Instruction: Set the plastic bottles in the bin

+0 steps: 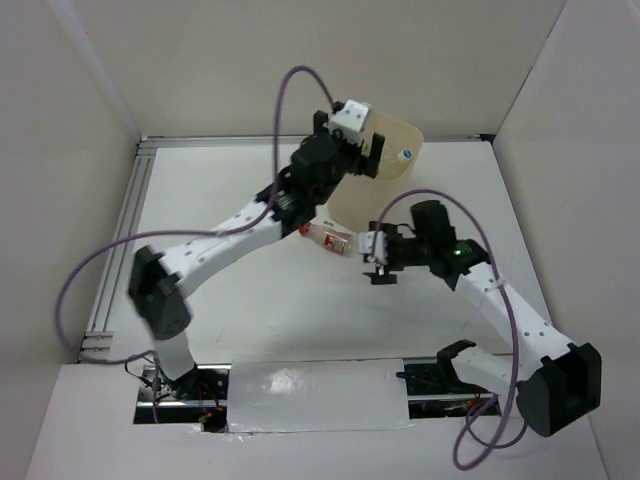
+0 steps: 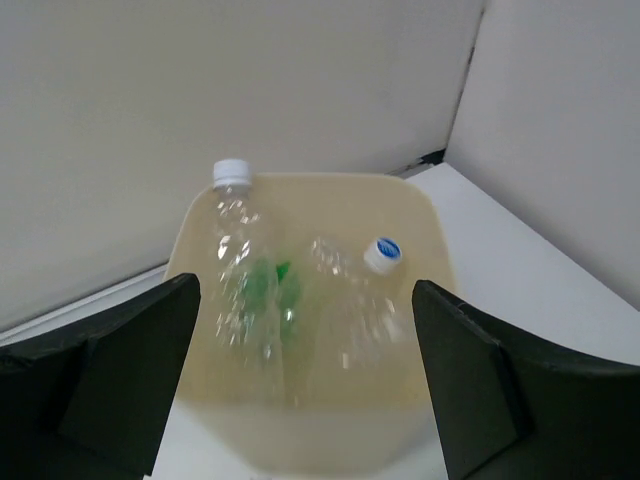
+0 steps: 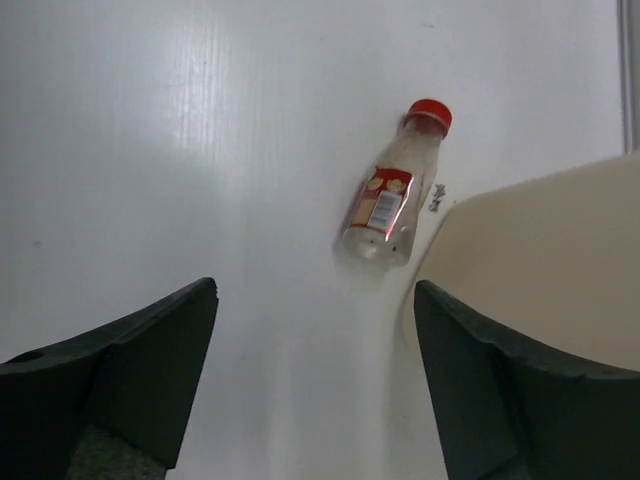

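The cream bin [image 1: 402, 133] stands at the back of the table. In the left wrist view the bin [image 2: 420, 215] holds a clear bottle with a white cap [image 2: 237, 250], a green bottle [image 2: 268, 285] and a clear bottle with a blue-and-white cap [image 2: 372, 285]. My left gripper [image 1: 372, 155] hovers over the bin, open and empty [image 2: 305, 400]. A bottle with a red cap and red label [image 1: 328, 237] lies on the table beside the bin, also in the right wrist view [image 3: 390, 205]. My right gripper [image 1: 378, 270] is open and empty [image 3: 315, 400], above the table just short of that bottle.
White walls enclose the table on the left, back and right. A metal rail [image 1: 120, 250] runs along the left edge. The bin's wall [image 3: 540, 260] is close to my right gripper's right finger. Purple cables loop off both arms.
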`<action>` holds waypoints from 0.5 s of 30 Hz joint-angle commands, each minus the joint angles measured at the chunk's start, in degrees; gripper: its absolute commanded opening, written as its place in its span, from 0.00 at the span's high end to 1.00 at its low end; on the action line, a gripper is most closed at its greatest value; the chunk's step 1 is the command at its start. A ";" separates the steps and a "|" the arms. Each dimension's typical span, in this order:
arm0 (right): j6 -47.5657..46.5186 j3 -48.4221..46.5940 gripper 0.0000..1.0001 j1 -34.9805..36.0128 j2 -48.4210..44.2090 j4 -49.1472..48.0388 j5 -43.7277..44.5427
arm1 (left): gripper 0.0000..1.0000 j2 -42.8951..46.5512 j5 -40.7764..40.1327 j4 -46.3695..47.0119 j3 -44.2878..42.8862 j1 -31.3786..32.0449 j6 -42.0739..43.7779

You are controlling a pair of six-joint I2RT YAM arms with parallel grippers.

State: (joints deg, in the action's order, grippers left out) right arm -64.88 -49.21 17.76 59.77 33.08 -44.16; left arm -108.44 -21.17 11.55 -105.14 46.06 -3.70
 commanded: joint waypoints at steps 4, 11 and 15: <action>10.29 0.45 0.20 22.48 6.13 -22.16 30.70 | 0.00 38.27 -10.28 -0.01 31.36 -0.09 -6.47; 21.01 -8.77 0.15 27.42 23.44 -25.80 43.01 | 0.00 67.26 -18.03 -17.94 55.38 -1.15 -20.53; 22.09 -13.01 0.15 26.80 31.89 -26.58 47.76 | 0.00 76.26 -18.73 -27.97 60.66 -1.15 -30.03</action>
State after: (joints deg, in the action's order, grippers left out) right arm -46.13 -58.63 44.71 89.21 10.72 -3.40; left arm -35.59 -37.47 -6.98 -46.83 44.88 -24.53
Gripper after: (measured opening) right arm 0.852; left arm 1.001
